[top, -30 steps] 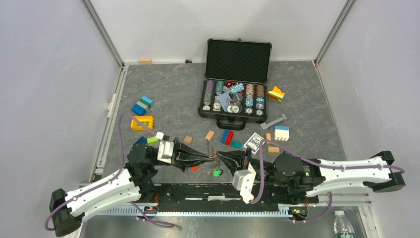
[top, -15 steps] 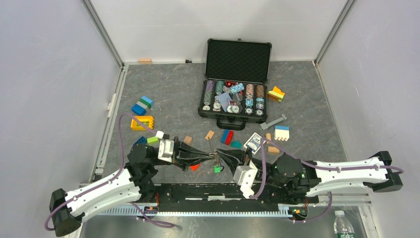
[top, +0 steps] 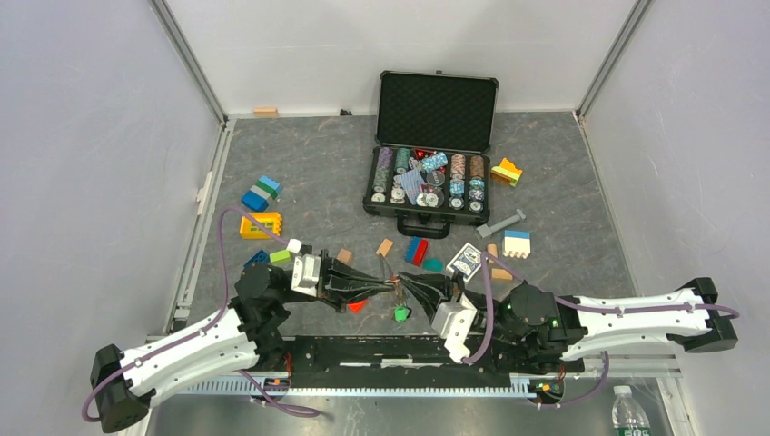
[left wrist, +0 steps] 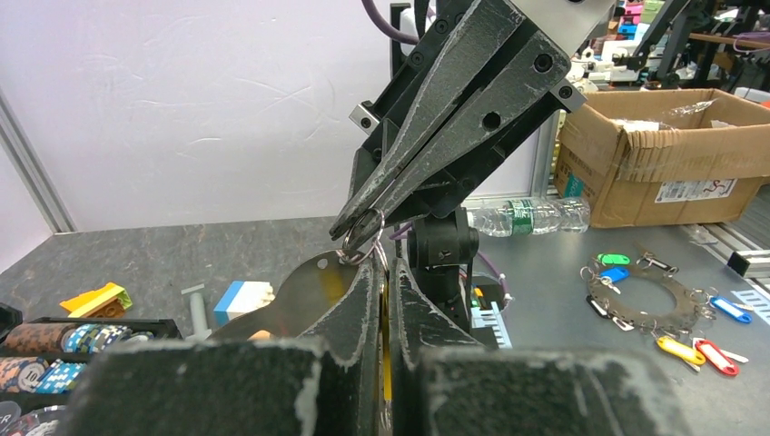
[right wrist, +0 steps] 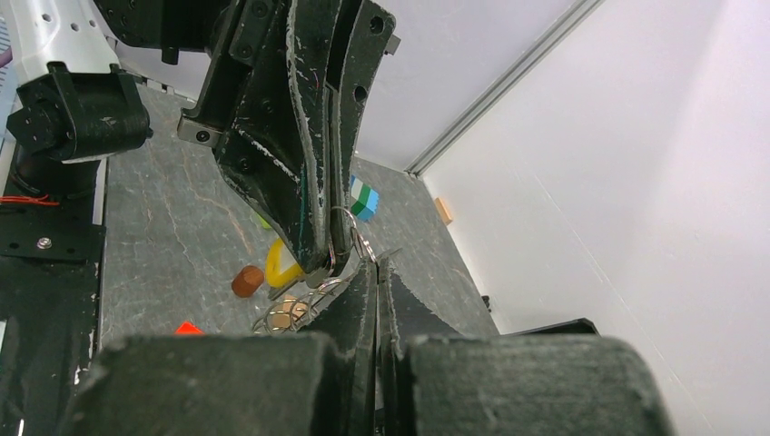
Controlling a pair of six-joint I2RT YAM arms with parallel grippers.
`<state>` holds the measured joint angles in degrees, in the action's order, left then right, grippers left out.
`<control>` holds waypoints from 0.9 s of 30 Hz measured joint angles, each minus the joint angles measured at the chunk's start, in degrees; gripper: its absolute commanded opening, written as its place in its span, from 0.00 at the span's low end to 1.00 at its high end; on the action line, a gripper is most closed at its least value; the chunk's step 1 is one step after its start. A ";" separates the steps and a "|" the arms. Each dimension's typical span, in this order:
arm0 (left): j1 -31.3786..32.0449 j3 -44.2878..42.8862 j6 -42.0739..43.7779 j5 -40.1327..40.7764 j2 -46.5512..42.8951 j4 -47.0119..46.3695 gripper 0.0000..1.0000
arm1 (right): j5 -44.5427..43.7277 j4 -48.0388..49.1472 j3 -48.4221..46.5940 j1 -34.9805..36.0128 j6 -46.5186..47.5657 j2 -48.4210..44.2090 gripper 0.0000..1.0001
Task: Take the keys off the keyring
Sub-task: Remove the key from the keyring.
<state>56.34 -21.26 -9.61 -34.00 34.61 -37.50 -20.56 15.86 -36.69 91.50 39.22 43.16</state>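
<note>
A grey, stone-patterned mat [top: 309,154] covers the table, boxed in by white walls on aluminium posts. From above, an open chip case [top: 438,109] sits at the back centre, with toy blocks [top: 261,193] scattered to its left and in front. Near the front edge the left gripper [top: 389,290] and right gripper [top: 406,289] meet tip to tip, both pinched tight on the keyring [top: 397,293] between them. One of the keys [top: 398,314], green-headed, shows just below. In the left wrist view, its own fingers [left wrist: 345,309] are pressed together on the ring's wire. The right gripper reaches down from above, tips clamped on the same ring, and a flat silver piece [left wrist: 313,282] sits just beside. Past the table edge are a cardboard box [left wrist: 654,154], a water bottle [left wrist: 527,216] on its side and a metal disc [left wrist: 649,295] hung with coloured tags. In the right wrist view, its fingers [right wrist: 350,309] are likewise closed. The left gripper nips the ring from above, and a yellow key and more wire loops [right wrist: 291,313] are seen underneath against the mat. A white wall and post run behind.
</note>
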 measured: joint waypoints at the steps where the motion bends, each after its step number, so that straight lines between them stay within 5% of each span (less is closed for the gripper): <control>1: 0.00 0.00 0.00 0.07 0.02 0.02 0.05 | 0.02 0.02 0.04 0.00 -0.02 -0.07 0.00; 27: 0.00 0.00 0.04 2.38 0.13 1.40 0.07 | 0.11 4.31 3.02 0.00 -1.68 -1.92 0.00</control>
<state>56.34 -21.26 -9.56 -31.62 34.74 -36.10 -20.45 20.16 -33.67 91.50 37.54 41.23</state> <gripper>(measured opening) 0.063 0.004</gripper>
